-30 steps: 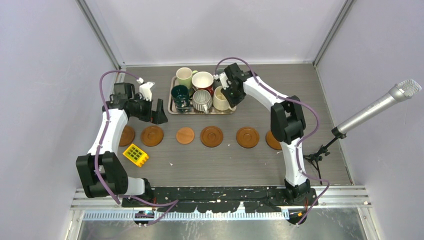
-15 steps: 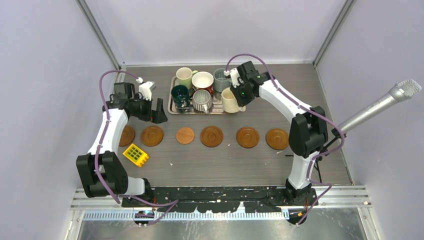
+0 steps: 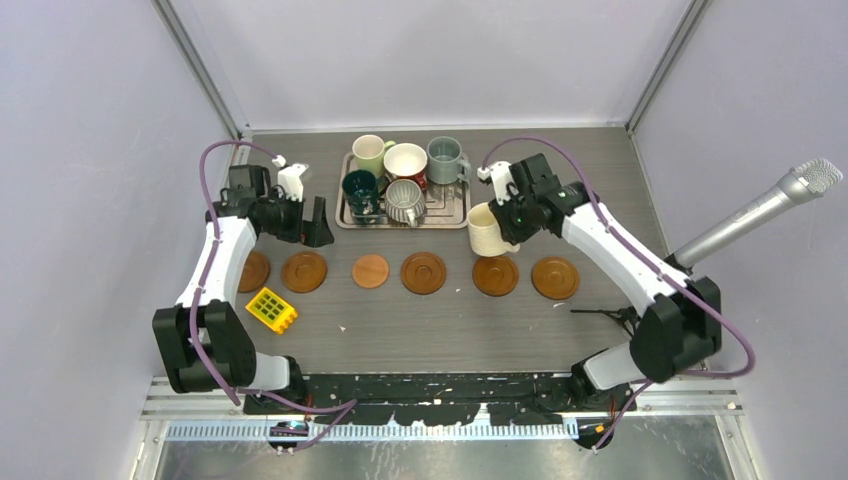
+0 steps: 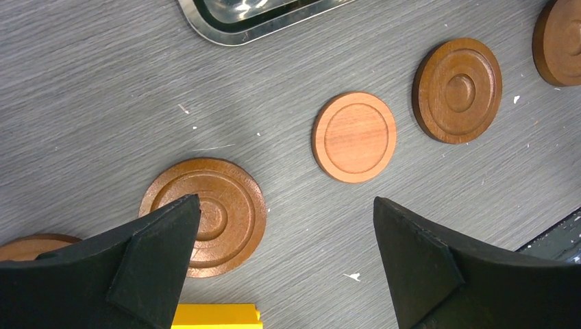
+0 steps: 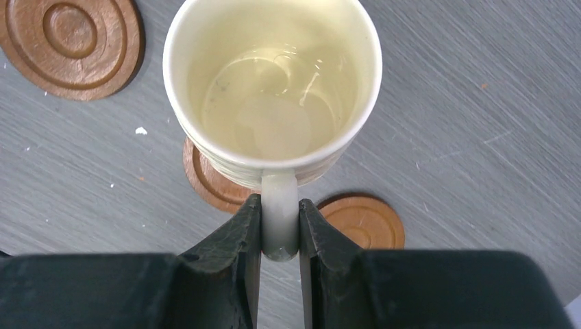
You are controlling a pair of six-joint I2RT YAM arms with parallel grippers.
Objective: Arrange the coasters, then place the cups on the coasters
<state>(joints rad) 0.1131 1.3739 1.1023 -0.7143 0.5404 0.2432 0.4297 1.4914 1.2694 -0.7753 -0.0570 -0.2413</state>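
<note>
The right gripper point(image 5: 281, 226) is clamped on the handle of the cream cup point(image 5: 274, 89), one finger on each side of the loop. The cup hangs upright and empty straight ahead of the jaws, clear of the table point(image 5: 479, 103). Just ahead of the jaws, part of a ringed coaster point(image 5: 205, 184) peeks out from under the cup's near edge. A second disc lies close beside one finger and a third sits well ahead, off to the side.

The step in hand looks like carrying the first cup to its place in the row of coasters point(image 3: 423, 272). The next move calls for shifting the cup until it centres over the disc below, then lowering it level before the handle is let go.

The left gripper point(image 4: 286, 205) hangs spread wide and holds nothing. One ringed disc lies partly under a finger and the plain lighter one is ahead between the jaws. Further out, five cups point(image 3: 405, 160) stand on the tray point(image 3: 400, 226). No brand, label or writing is readable anywhere.
</note>
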